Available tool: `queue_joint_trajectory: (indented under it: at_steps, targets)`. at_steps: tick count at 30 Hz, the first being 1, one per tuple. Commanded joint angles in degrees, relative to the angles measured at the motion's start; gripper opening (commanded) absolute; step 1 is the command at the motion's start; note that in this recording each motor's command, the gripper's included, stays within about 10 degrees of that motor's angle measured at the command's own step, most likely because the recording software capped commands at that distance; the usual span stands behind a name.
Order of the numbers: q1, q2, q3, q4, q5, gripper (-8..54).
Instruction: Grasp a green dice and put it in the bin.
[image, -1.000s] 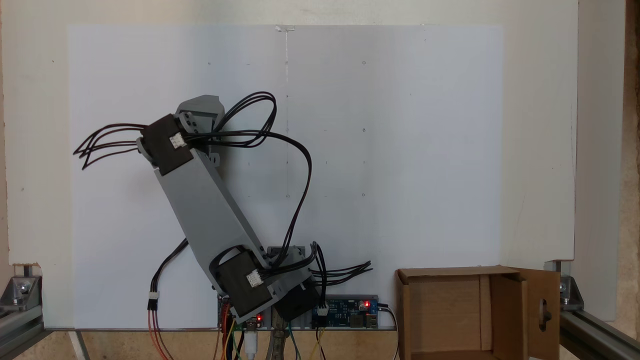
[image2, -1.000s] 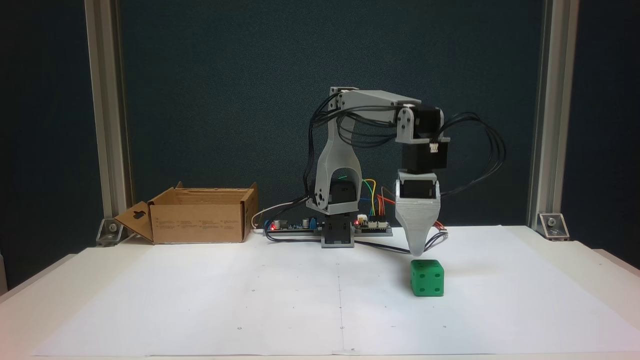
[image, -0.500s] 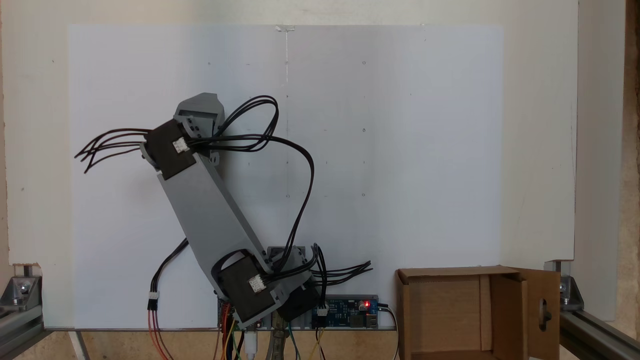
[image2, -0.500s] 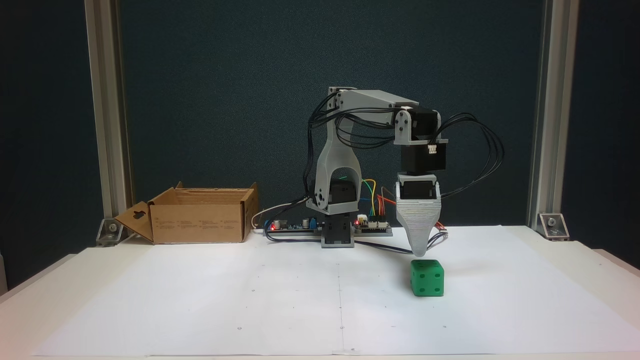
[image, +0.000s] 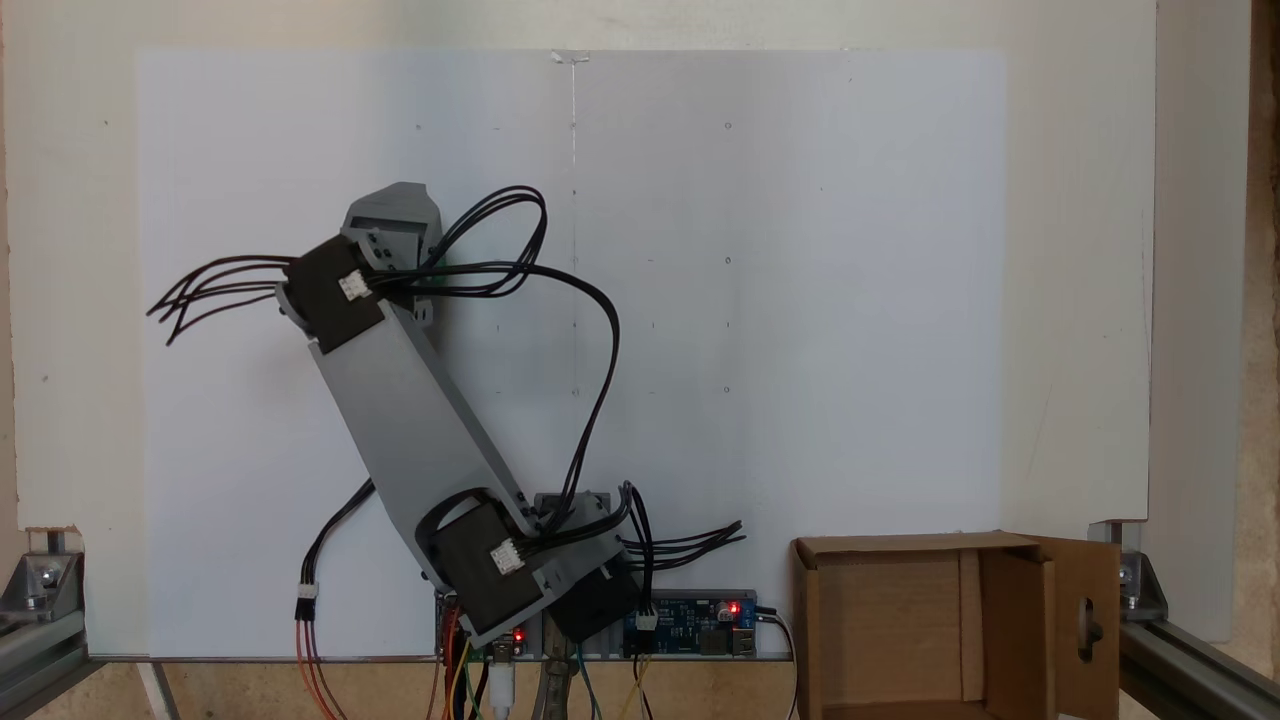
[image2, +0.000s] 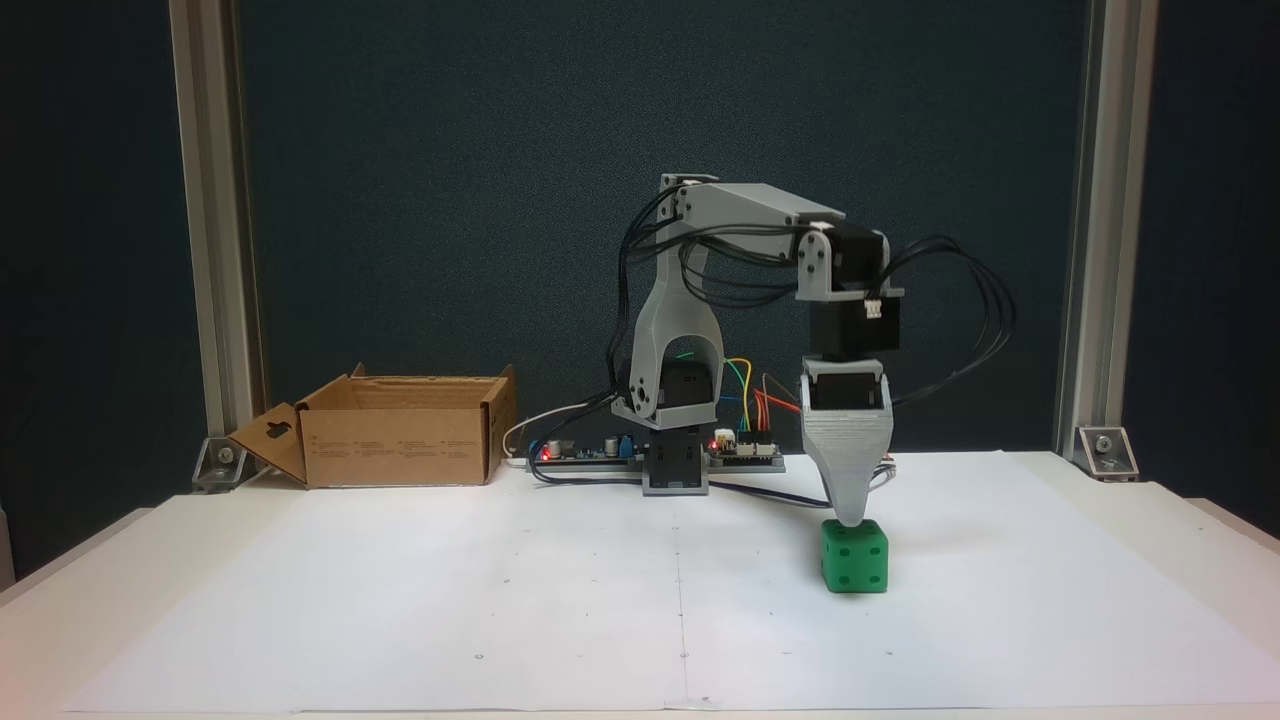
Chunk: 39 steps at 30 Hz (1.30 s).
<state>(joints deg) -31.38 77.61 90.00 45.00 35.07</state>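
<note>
With its jaws lined up one behind the other, the gripper (image2: 850, 521) state can't be told; tip sits at the green dice (image2: 854, 556) top, on paper well apart from the bin (image2: 400, 432).

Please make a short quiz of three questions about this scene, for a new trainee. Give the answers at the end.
1. True or false: the small bright green plastic dice already lies inside the brown corrugated cardboard box.
2. In the fixed view from the front, the grey gripper points: A) down at the dice; B) into the box; C) up at the dark wall.
3. Fill in: the dice rests on the white ____ covering the table.

Key: 1 false: it sits on the table, far right of the box. 2 A. 3 paper.
</note>
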Motion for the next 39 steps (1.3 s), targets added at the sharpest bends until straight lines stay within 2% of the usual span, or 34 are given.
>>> queue_joint_trajectory:
  at_steps: [1,30,39]
  targets:
    - [-0.5,-0.2,-1.0,-0.7,4.1,42.4]
    - [-0.8,-8.3,-0.4,-3.9,4.1,42.1]
    - [-0.5,-9.2,-0.3,-4.0,4.1,38.9]
